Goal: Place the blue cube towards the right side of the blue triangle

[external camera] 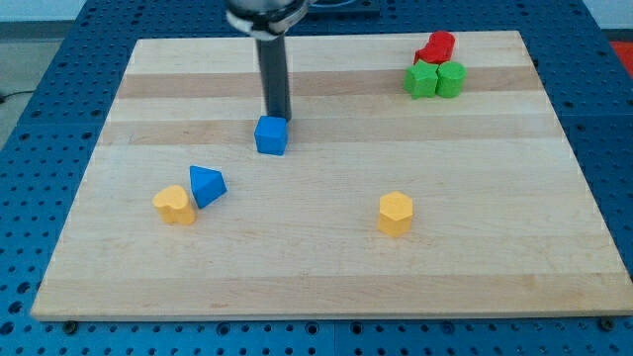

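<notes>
A yellow block (395,213) with many flat sides sits nearest, on the right part of the wooden table (326,282). It stands alone.

The blue cube (271,135) is near the middle of the table, a bit to the left and toward the far side. My tip (280,117) is just behind the cube, at its far edge, and looks like it touches it. There is no pincer on this arm, only a dark rod, so nothing is spread or pinched.

The blue triangle (207,185) lies nearer and to the left of the cube, apart from it. A yellow heart-like block (175,205) sits right beside the triangle, on its left, touching or almost touching.

Far away in the right corner, two green blocks (434,79) stand side by side, and two red blocks sit right behind them.
</notes>
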Controlling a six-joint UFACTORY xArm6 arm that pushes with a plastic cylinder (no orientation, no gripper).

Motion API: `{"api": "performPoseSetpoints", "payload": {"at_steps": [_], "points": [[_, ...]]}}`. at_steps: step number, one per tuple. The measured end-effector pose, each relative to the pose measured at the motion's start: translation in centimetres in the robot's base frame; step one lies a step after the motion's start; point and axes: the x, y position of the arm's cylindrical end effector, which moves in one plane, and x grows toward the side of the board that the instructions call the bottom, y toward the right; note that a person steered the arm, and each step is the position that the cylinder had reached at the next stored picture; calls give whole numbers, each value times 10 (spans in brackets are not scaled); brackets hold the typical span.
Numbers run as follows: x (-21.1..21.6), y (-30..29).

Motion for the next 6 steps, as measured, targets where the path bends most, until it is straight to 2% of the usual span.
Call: {"api": "performPoseSetpoints", "payload": {"at_steps": [1,2,4,5,6], "points": [[54,0],[76,5],[112,66],[117,10],[114,7]]}}
